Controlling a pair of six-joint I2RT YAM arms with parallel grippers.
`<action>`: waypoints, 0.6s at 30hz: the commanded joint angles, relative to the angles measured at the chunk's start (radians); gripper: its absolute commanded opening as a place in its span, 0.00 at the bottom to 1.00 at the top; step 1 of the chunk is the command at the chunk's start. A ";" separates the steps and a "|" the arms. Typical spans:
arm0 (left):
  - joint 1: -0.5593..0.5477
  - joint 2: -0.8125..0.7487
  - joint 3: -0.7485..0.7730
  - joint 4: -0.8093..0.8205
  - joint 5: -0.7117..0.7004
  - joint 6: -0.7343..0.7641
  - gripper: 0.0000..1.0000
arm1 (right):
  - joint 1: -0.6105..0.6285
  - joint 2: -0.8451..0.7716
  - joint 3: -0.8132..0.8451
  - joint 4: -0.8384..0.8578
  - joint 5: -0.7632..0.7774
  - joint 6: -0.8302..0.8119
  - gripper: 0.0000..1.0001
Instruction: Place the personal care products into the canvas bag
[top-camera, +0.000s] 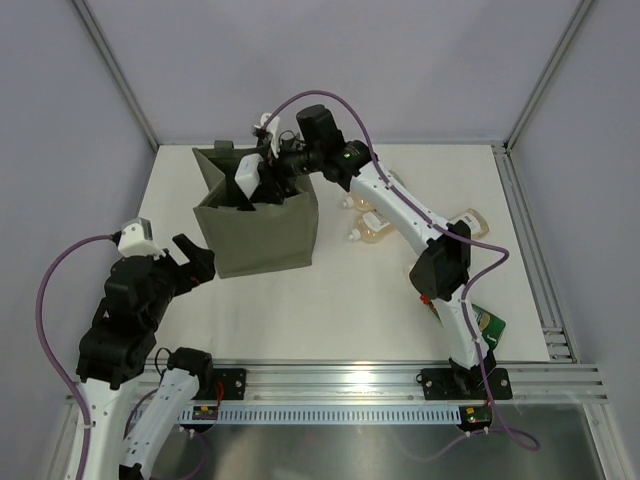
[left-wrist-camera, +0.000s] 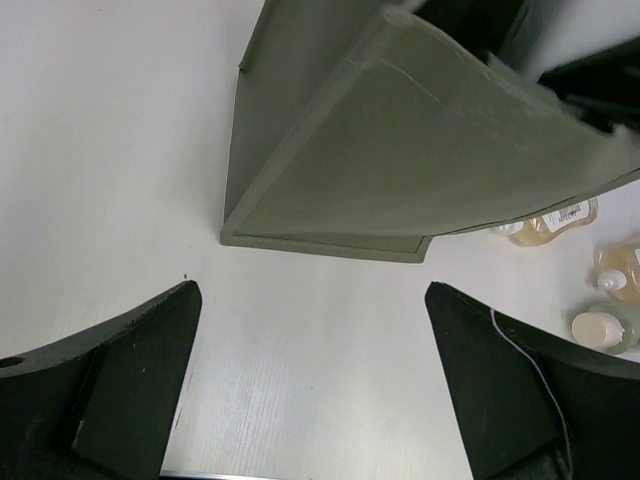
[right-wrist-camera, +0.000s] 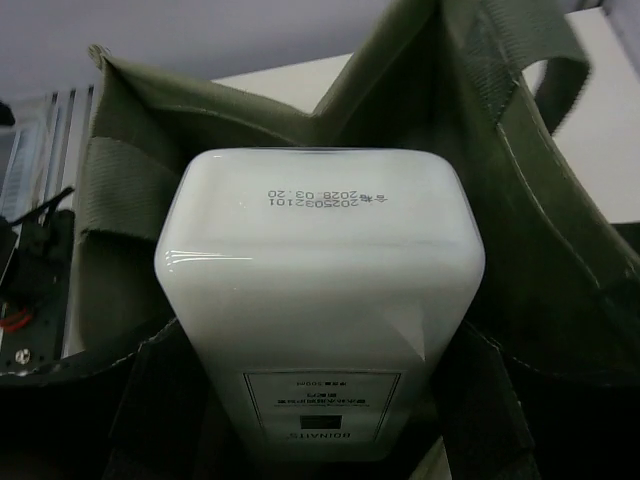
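The olive canvas bag (top-camera: 262, 228) stands open at the table's back left. My right gripper (top-camera: 262, 172) is shut on a white bottle (top-camera: 247, 176) and holds it over the bag's mouth. The right wrist view shows the white bottle (right-wrist-camera: 320, 300) bottom-first, between dark fingers (right-wrist-camera: 150, 420) and framed by the bag's walls (right-wrist-camera: 125, 190). Two amber bottles (top-camera: 373, 226) (top-camera: 470, 219) lie right of the bag, behind the right arm. A green bottle (top-camera: 488, 323) lies by the right arm's base. My left gripper (top-camera: 186, 258) is open and empty, low and left of the bag (left-wrist-camera: 400, 160).
The left wrist view shows amber bottles (left-wrist-camera: 560, 220) (left-wrist-camera: 620, 268) and a pale round-capped container (left-wrist-camera: 600, 326) past the bag's right corner. The bag's handle (right-wrist-camera: 545, 60) stands up at the back left. A metal rail (top-camera: 380, 385) runs along the near edge.
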 joint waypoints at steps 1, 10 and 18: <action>0.003 0.000 -0.002 0.031 -0.016 0.004 0.99 | 0.029 -0.052 -0.034 -0.075 -0.128 -0.170 0.00; 0.003 -0.020 -0.028 0.047 -0.004 0.003 0.99 | 0.044 0.069 -0.029 -0.157 0.101 -0.184 0.32; 0.003 -0.038 -0.058 0.051 0.020 -0.017 0.99 | 0.047 0.182 0.052 -0.181 0.196 -0.151 0.65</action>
